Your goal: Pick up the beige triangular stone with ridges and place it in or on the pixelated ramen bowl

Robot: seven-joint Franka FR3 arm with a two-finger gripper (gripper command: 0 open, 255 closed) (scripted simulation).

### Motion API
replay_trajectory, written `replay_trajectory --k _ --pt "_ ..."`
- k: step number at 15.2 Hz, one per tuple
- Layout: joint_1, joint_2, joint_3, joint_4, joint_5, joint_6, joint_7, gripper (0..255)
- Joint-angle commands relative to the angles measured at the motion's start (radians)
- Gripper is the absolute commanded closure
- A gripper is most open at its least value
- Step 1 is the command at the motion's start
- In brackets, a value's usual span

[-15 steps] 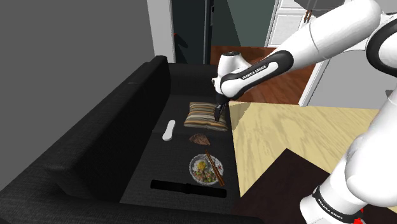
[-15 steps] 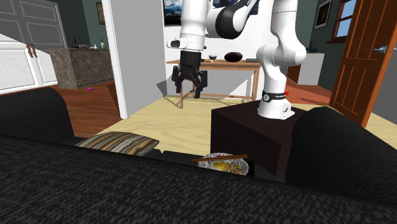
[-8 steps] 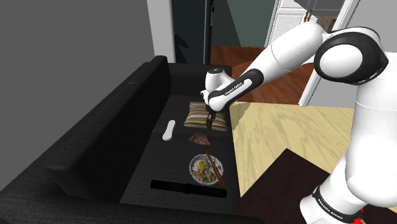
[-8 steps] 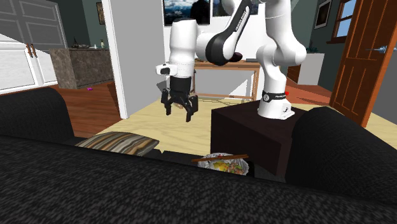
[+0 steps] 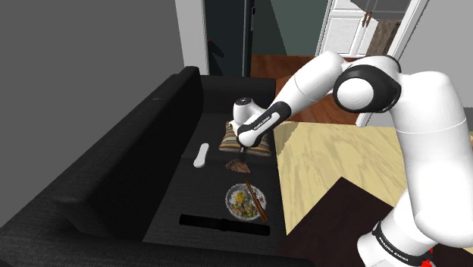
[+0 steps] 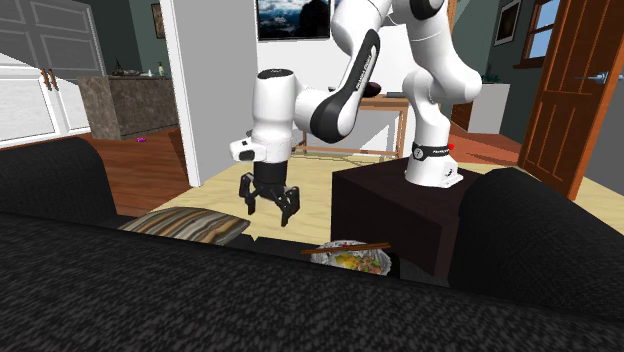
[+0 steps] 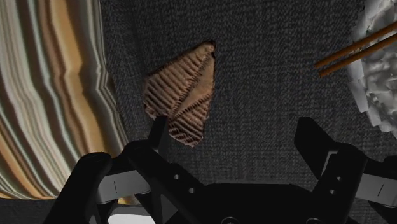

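The black sofa (image 5: pixel 114 174) seat lies under the claw (image 7: pixel 235 130), whose fingers stand spread apart with nothing pinched between them. The striped cushion (image 7: pixel 51 95) lies out past one finger, the ramen bowl (image 7: pixel 375 57) with chopsticks (image 7: pixel 353 49) past the other. The ridged beige stone (image 7: pixel 181 95) lies on the seat, below and just ahead of the cushion-side finger

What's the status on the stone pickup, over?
Claw open, low over the sofa seat, holding nothing. Ridged stone lies flat below it, off-centre toward one finger, between striped cushion and ramen bowl. Chopsticks rest across the bowl.
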Motion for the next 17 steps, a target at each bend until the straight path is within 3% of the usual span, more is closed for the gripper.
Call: replay_trajectory --k 1,6,14,15,17 --pt "0.002 0.031 -0.002 0.015 -0.004 0.016 0.002 0" --pt "-0.001 0.095 -0.006 0.036 -0.008 0.059 0.005 0" --pt "-0.001 0.095 -0.006 0.036 -0.008 0.059 0.005 0" --pt "-0.001 0.095 -0.006 0.036 -0.008 0.059 0.005 255" --pt "-0.001 0.095 -0.006 0.036 -0.008 0.059 0.005 255"
